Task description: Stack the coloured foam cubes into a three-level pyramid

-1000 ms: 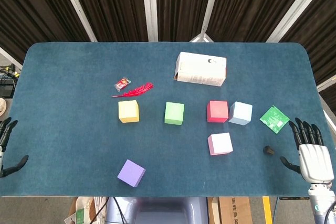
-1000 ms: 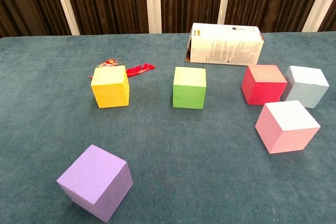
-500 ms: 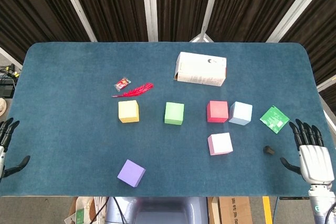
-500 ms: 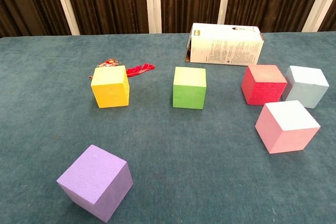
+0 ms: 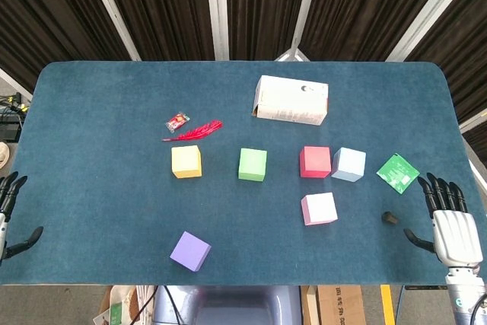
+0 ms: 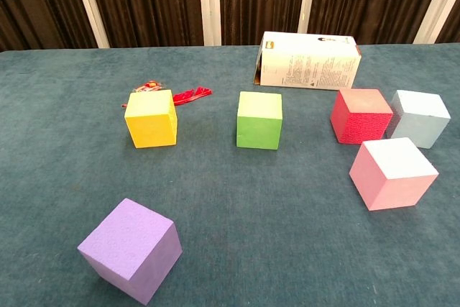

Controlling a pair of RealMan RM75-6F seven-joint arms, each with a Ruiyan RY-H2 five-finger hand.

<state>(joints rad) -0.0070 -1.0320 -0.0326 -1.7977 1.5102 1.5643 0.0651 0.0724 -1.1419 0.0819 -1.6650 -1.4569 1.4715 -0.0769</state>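
Cubes [image 5: 253, 164] lie unstacked; both empty, spread robot hands [image 5: 455, 223] sit at table edges, the left one half cut off.

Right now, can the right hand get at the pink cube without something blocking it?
Probably yes. The right hand is open at the table's near right edge, and the pink cube stands apart from the other cubes. Only the small black object lies roughly between them, low enough to pass over.

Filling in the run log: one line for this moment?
stage: none stacked | cubes: six apart on table | left hand: open, empty | right hand: open, empty
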